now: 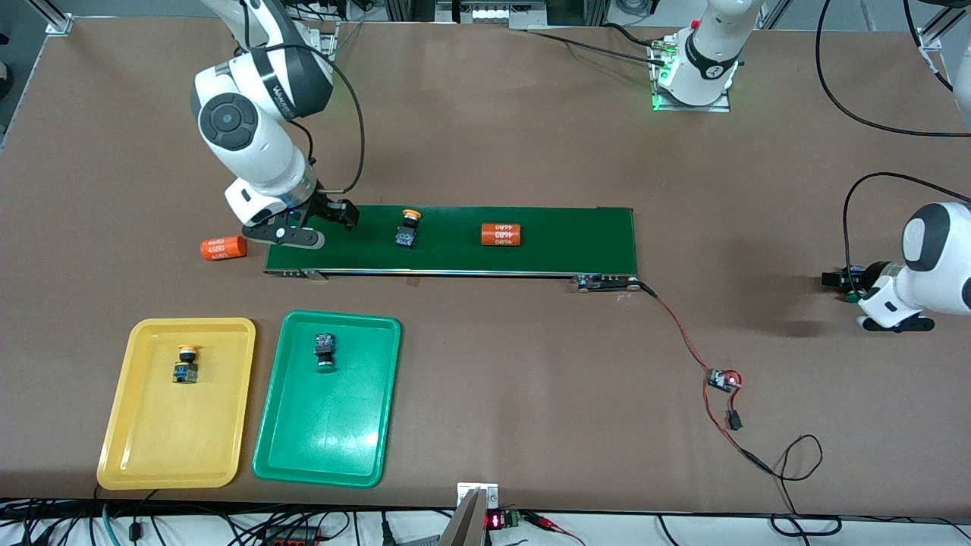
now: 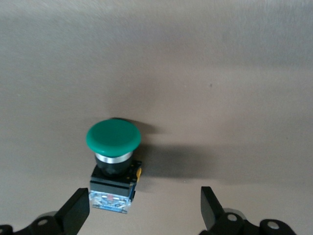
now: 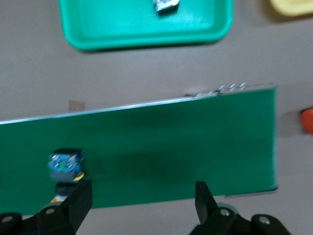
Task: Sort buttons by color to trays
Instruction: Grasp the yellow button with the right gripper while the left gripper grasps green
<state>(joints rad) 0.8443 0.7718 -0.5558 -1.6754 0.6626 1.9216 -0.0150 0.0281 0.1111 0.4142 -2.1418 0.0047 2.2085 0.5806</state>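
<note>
A yellow-capped button (image 1: 408, 227) (image 3: 64, 166) lies on the dark-green conveyor belt (image 1: 561, 239). My right gripper (image 1: 334, 216) (image 3: 142, 203) hangs open and empty over the belt's end toward the right arm. The yellow tray (image 1: 136, 447) holds a yellow-capped button (image 1: 185, 364). The green tray (image 1: 318, 440) (image 3: 98, 29) holds a green-capped button (image 1: 325, 353). Another green-capped button (image 2: 113, 161) (image 1: 852, 298) rests on the bare table at the left arm's end. My left gripper (image 1: 838, 280) (image 2: 144, 210) is low at it and open, the button's body close to one finger (image 2: 76, 213), not gripped.
One orange cylinder (image 1: 501, 234) lies on the belt toward the left arm's end. Another orange cylinder (image 1: 223, 247) (image 3: 308, 120) lies on the table off the belt's other end. A red-and-black wire with a small board (image 1: 721, 379) trails from the belt's motor toward the front camera.
</note>
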